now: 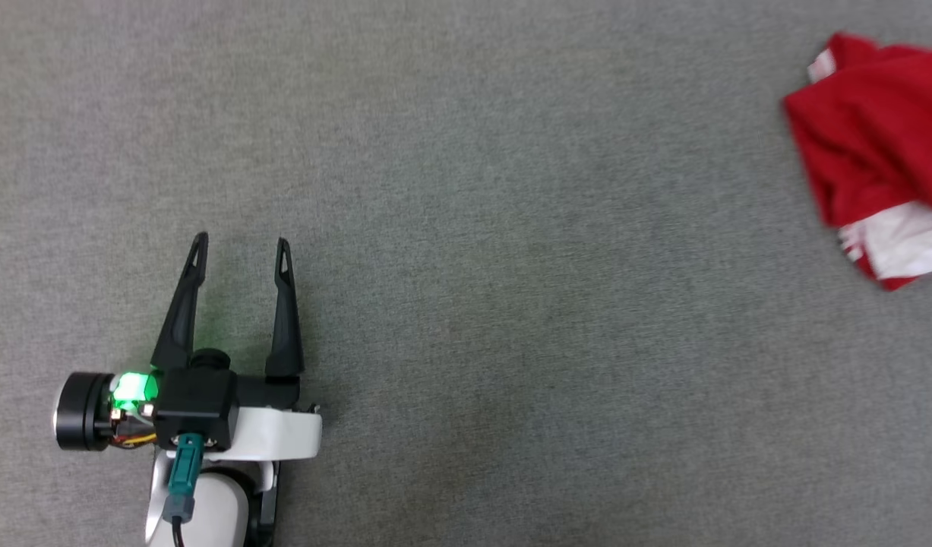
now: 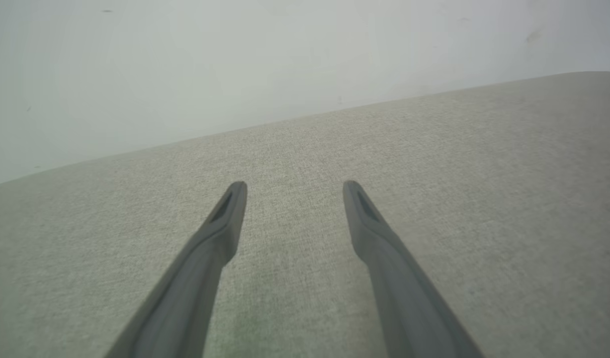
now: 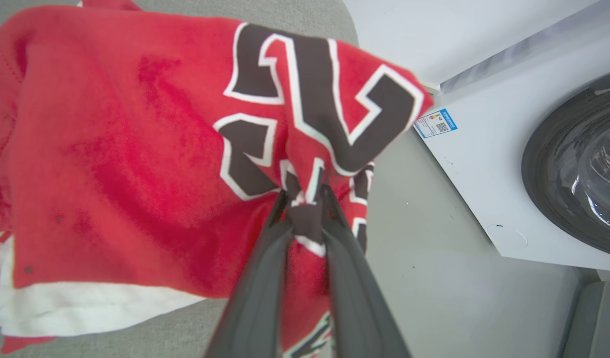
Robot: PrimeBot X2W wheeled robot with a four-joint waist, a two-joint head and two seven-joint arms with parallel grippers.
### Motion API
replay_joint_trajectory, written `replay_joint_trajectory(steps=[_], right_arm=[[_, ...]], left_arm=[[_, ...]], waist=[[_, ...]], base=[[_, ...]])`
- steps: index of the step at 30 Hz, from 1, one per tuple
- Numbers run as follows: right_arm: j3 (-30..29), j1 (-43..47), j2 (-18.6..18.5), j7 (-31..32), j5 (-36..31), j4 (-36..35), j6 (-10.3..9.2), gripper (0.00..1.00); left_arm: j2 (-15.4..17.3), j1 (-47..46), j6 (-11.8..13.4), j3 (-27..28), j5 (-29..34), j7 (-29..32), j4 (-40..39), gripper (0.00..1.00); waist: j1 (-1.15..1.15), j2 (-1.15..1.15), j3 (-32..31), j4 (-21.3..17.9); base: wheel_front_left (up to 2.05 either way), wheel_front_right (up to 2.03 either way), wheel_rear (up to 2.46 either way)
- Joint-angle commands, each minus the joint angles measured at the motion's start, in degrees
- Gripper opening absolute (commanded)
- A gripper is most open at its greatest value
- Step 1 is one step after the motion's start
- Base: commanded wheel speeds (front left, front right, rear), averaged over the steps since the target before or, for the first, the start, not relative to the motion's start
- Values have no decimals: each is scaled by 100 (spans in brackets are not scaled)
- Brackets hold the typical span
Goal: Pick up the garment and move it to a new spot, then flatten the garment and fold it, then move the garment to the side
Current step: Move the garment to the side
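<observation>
Left gripper (image 1: pixel 241 241): positioned at the near left over the grey fabric surface (image 1: pixel 511 266), its two dark fingers spread apart with nothing between them. The left wrist view confirms this: the left gripper (image 2: pixel 295 185) stands wide, bare grey cloth (image 2: pixel 434 174) beneath it, and a pale wall (image 2: pixel 235 59) beyond the far edge.

Garment (image 1: pixel 868 144): located at the far right of the head view, well apart from the left gripper. It is bunched, red with a white band at its near end, slightly blurred, and cut off by the right edge of the picture.

Right gripper (image 3: pixel 305 194): closed on a pinched fold of the garment (image 3: pixel 135 149), the fingers nearly together with cloth pressed between them. The grip falls at the black-and-white logo (image 3: pixel 305 89), which is creased and cannot be read. Part of the cloth is hidden behind the fingers; the red body and white sleeve run out of frame at the left and bottom. Whether the garment is clear of the surface cannot be determined.

To the right, a white washing machine (image 3: pixel 483 174) with a dark round door (image 3: pixel 578 164), partly cut off; its small label (image 3: pixel 435 123) is illegible.
</observation>
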Motion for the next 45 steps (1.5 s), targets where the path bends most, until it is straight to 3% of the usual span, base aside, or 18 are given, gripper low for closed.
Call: replay_joint_trajectory(steps=[1, 11, 12, 13, 20, 24, 35, 45], right_arm=[[-194, -239, -55, -78, -104, 251, -12, 0], [-1063, -806, 323, -333, -766, 1339, -12, 0], [-1116, -810, 372, -379, -834, 1389, -12, 43], [-1147, -804, 431, -417, -914, 1438, -12, 100], [-1410, -565, 710, -775, -1220, 1534, -12, 100], [-1428, -318, 869, -1185, -1290, 1232, -11, 100], [-1539, 674, 1479, -2508, -1326, -798, -11, 100], [-1821, 2049, 2586, -3280, -1716, -2511, -11, 100]], left_arm=[[38, -145, 19, -10, 33, -25, -59, 100], [136, -389, 73, -66, 26, -19, -175, 100], [136, -380, 89, -70, 16, -19, -180, 100], [140, -362, 91, -74, 5, -19, -180, 100], [110, -160, 189, -83, -65, -19, -109, 100], [98, 61, 252, -38, -123, -19, -87, 100], [47, 813, 376, 119, -285, -19, -42, 100], [-15, 1079, 277, 139, -333, -19, 135, 100]], waist=[[0, 0, 275, 112], [0, 0, 546, 213], [0, 0, 530, 215], [0, 0, 507, 217], [0, 0, 50, 240], [0, 0, -376, 241], [0, 0, -1459, 322], [0, 0, -2021, 644]], base=[[0, 0, 0], [0, 0, 0], [0, 0, 0], [0, 0, 0], [0, 0, 0], [0, 0, 0], [0, 0, 0], [0, 0, 0]])
